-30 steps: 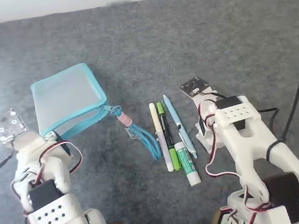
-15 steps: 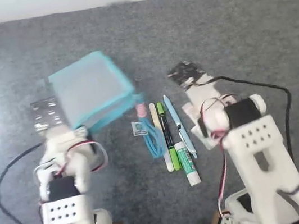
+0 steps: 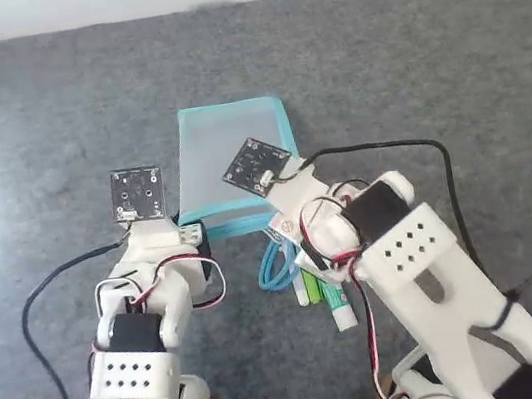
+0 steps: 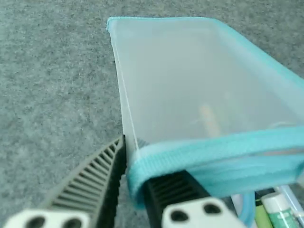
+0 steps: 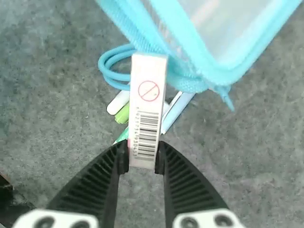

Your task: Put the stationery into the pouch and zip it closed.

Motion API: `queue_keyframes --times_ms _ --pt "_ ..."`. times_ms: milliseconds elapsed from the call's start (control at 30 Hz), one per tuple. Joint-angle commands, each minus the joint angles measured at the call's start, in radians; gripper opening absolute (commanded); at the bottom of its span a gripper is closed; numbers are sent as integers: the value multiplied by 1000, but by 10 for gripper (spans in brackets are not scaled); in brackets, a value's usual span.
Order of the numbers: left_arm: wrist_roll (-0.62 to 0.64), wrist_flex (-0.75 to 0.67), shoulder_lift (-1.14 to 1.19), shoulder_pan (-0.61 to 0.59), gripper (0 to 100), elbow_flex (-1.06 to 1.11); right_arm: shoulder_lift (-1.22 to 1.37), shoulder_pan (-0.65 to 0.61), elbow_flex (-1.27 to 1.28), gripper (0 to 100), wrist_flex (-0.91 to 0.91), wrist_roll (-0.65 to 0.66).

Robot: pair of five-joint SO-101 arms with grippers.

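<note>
Pincers first: my left pincer (image 4: 134,166) is clamped on the teal corner of the pouch (image 4: 190,80), and my right pincer (image 5: 142,151) grips a small white block (image 5: 148,104) that meets the pouch's zip edge. In the high view the pouch lies centre frame on the grey worktop (image 3: 446,59), with the pens (image 3: 313,291) and a blue cord loop (image 3: 275,267) just below it.

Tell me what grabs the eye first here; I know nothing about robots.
The see-through turquoise pouch in the middle of the grey table stands out first, its near edge pinched by the left gripper. The right gripper clamps a small white block beside it, over some pens.
</note>
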Motion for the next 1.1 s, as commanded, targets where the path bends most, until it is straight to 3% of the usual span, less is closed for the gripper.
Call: queue_keyframes --times_ms 0,233,533,767,1067 --pt "-9 -66 -9 12 13 15 24 -24 -69 8 -22 -15" --pt "-9 -64 -9 12 13 18 220 -28 -252 8 15 -97" --pt "-11 -64 -11 12 13 22 552 -28 -712 8 180 -170" --pt "-11 -64 -11 12 13 22 742 -35 -1002 11 180 -221" --pt "-11 -64 -11 12 13 22 846 -107 -1125 255 147 -218"
